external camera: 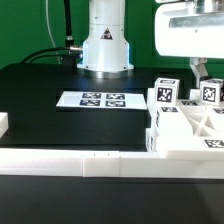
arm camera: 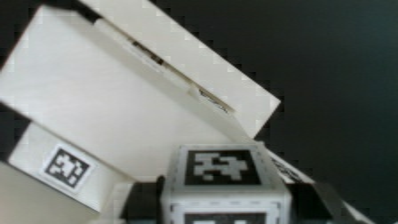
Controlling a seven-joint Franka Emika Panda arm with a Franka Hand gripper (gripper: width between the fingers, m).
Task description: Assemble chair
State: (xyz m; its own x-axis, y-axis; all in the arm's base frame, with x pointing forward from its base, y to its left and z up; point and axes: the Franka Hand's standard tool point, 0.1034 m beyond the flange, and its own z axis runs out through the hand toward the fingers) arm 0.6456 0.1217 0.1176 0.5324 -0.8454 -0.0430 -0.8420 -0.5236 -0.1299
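My pincer (external camera: 199,72) hangs at about two o'clock in the exterior view, over the far right corner of the chair (external camera: 188,122). The chair sits at the table's (external camera: 50,85) right edge, pressed against the long white border rail (external camera: 70,160) at the front. In the wrist view a tagged square post (arm camera: 221,178) stands right between my fingers, with a slotted panel (arm camera: 125,90) sloping away behind it. My fingers appear closed on that post, though I can't see the contact itself.

I judge the step to be seating or turning this post into the body. To do it well I keep the post upright, press straight down along its axis, and avoid sideways drag that would shove the whole chair off the rail. The marker board (external camera: 100,100) at ten o'clock stays well clear.
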